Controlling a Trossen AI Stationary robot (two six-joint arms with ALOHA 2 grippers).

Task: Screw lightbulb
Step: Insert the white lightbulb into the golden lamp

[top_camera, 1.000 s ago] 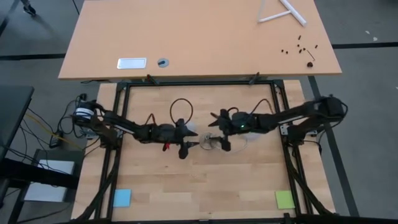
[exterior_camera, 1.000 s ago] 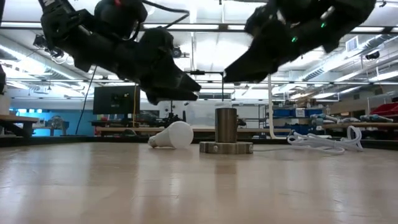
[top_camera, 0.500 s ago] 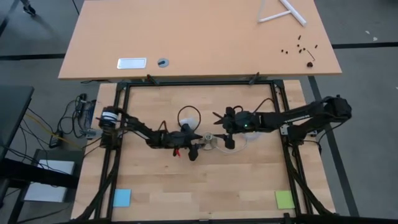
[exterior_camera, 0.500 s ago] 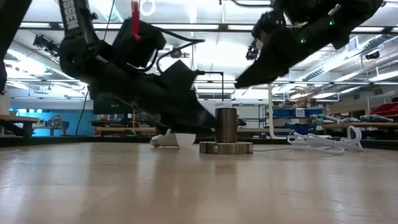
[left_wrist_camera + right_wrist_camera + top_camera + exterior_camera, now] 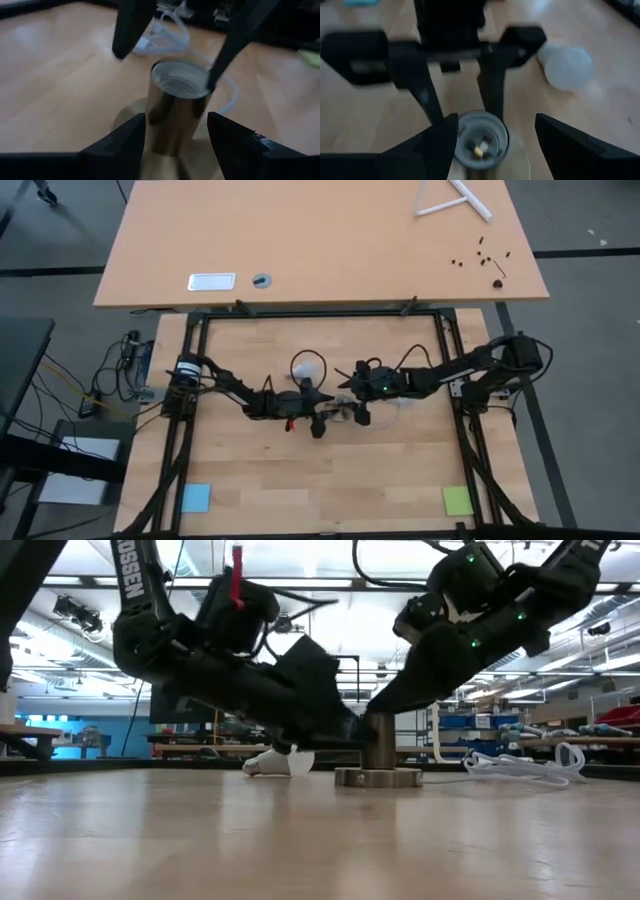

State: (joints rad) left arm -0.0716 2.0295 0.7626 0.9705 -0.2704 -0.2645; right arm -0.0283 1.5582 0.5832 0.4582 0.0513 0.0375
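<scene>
At the 6 o'clock edge of the desk [image 5: 330, 470], nearest: a blue note [image 5: 196, 498] toward 7 o'clock and a green note [image 5: 458, 500] toward 5 o'clock, flat on the wood.

Farther in, near the desk middle: the metal socket [image 5: 378, 755], upright on its round base. Around it, both hands, low over the wood. Left hand [image 5: 176, 120] reaching in from 9 o'clock, fingers [image 5: 131, 140] apart, one on each side of the socket cylinder, close against it; firm contact not possible to tell. Right hand [image 5: 496, 120] reaching in from 3 o'clock, fingers [image 5: 555, 135] also spread apart, the socket mouth between them, nothing clamped.

A little behind, toward 10 o'clock of the socket: the lightbulb [image 5: 280, 762], lying on its side on the desk, free of both hands, partly hidden behind the left arm in the low view; plain and apart from the socket in the right wrist view [image 5: 567, 65].

Toward 3 o'clock of the socket: the white cord [image 5: 520, 768], loose on the wood.

Beyond the 12 o'clock edge: a second desk [image 5: 320, 250] with a white frame [image 5: 450, 198] and small dark parts [image 5: 485, 260].
</scene>
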